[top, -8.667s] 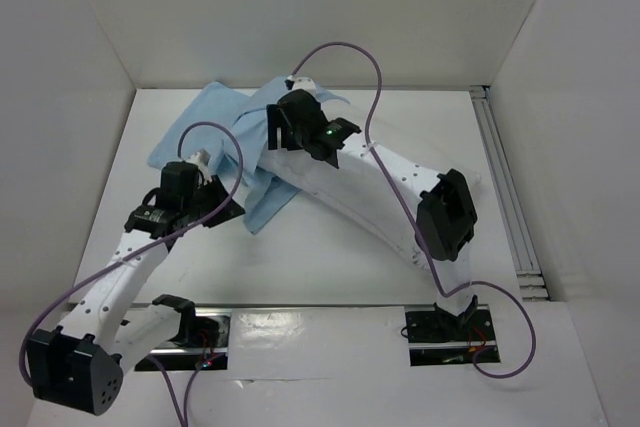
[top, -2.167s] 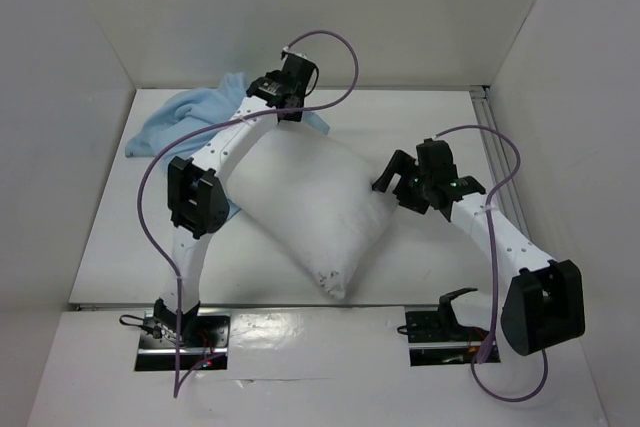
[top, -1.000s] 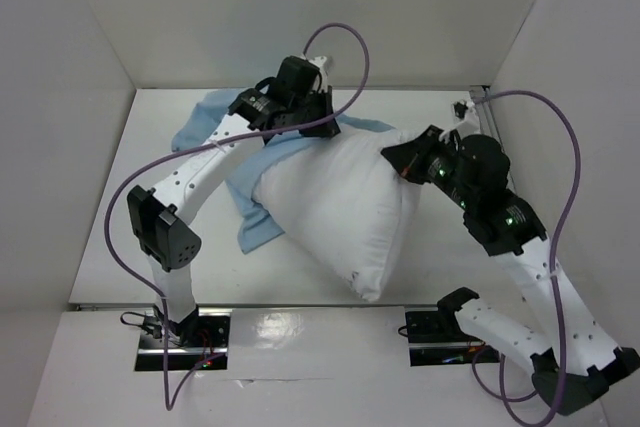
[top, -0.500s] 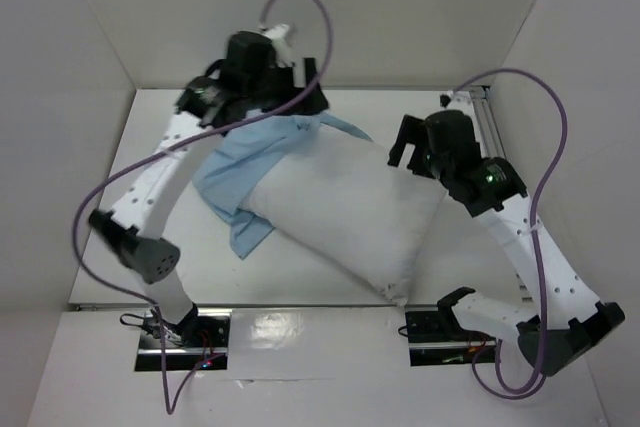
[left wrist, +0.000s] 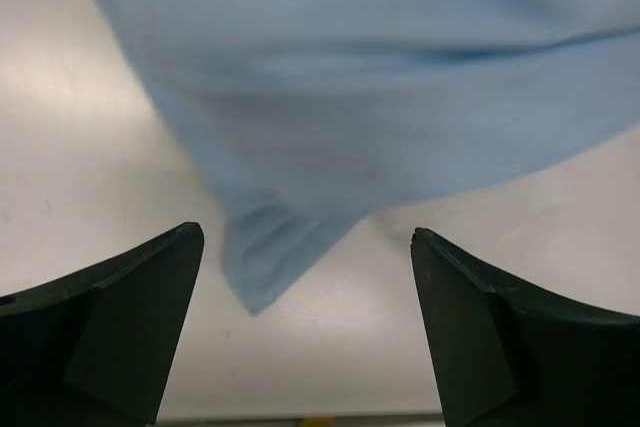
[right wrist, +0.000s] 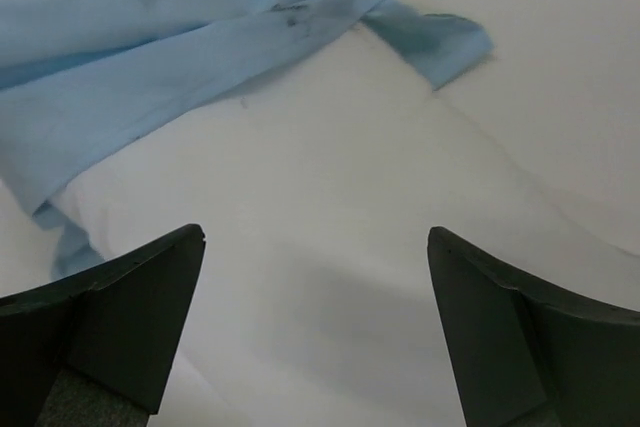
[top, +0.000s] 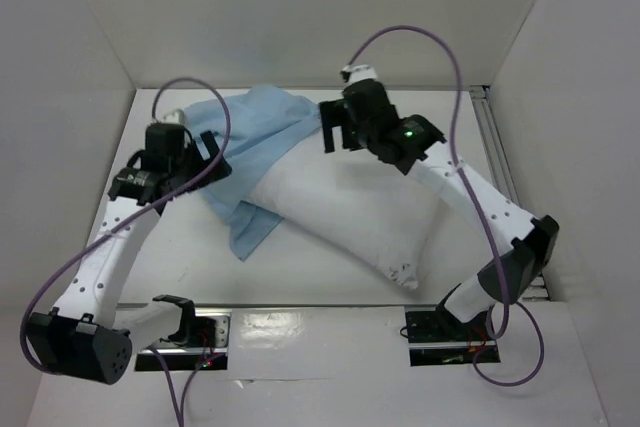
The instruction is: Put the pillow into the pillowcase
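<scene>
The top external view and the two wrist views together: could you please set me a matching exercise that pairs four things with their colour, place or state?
Things:
1. pillow
2. pillowcase
3. left gripper
4. right gripper

States:
A. light blue, lying over the far left end of another thing
B. jaws open above white fabric
C. white, lying diagonally, near end uncovered
D. jaws open above a blue cloth corner

Pairs: 1-C, 2-A, 3-D, 4-B.
</scene>
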